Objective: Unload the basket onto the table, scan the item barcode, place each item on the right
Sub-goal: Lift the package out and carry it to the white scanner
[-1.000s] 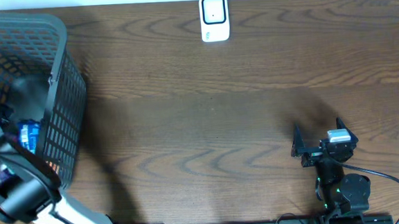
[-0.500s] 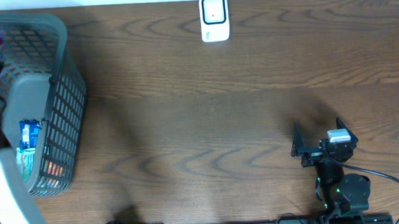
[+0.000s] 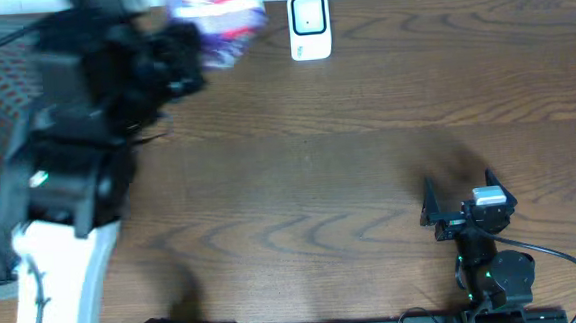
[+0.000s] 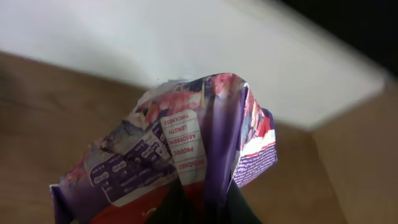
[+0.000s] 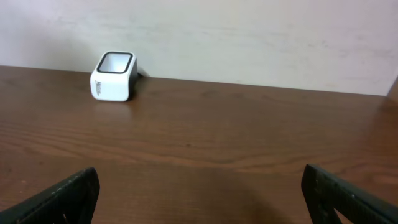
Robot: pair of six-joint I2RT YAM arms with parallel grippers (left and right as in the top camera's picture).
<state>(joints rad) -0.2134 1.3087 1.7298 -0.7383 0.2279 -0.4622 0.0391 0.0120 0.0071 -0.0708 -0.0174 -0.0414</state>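
The left gripper (image 3: 176, 50) is pinching the packet (image 3: 215, 16) and carrying it toward the scanner (image 3: 309, 25) for reading, while the right gripper (image 3: 432, 213) is waiting open.

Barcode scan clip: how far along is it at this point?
Done: the purple packet is picked up, gripped in the shut left end effector. In hand: it is being carried toward the white scanner at the table's far edge. Left: facing its barcode to the scanner. The right end effector sits open and empty.
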